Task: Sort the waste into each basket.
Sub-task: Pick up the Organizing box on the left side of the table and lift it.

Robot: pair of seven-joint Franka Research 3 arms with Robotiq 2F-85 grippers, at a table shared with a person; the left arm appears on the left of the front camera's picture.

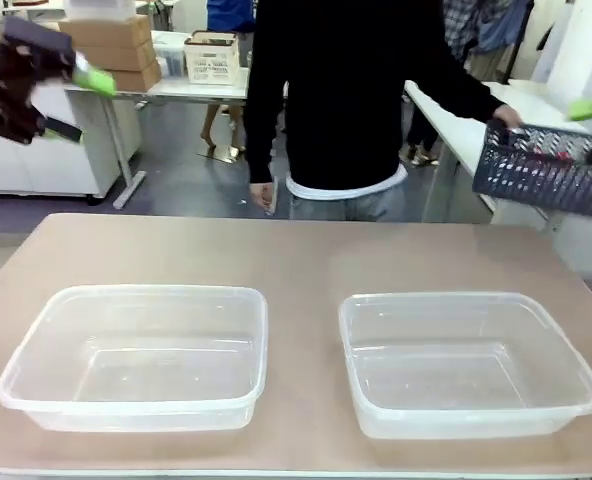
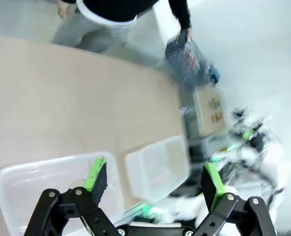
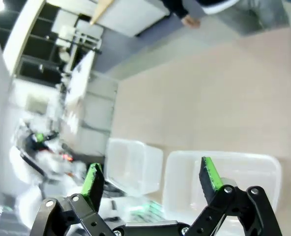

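**Both tubs empty, waste not yet on the surface**

We read the sorting as not begun. Going left to right across the surface (image 1: 296, 255): the left tub (image 1: 136, 355) sits near the near-left corner, and we see nothing in it. The right tub (image 1: 466, 360) sits near the near-right corner, just as bare. The two stand apart, with a strip of bare surface between them. No can or bottle lies anywhere on the surface.

The waste appears to be off the surface, beyond its far-right corner, where the person's hand (image 1: 504, 118) holds a dark lattice basket (image 1: 546, 168) in the air. Something red shows inside it, but the blur keeps us from saying what or how many. We judge that everything is left to do: the waste must reach the surface or our pincers, then each kind must go into its own tub.

Our left pincer (image 2: 150, 179) hangs high over the left side, its green pads well apart, holding and touching nothing; its own view looks down on the left tub's rim. Our right pincer (image 3: 150, 179) hangs above the right tub, fingers also spread wide and empty. In the front view only a green tip of it shows at the right edge.
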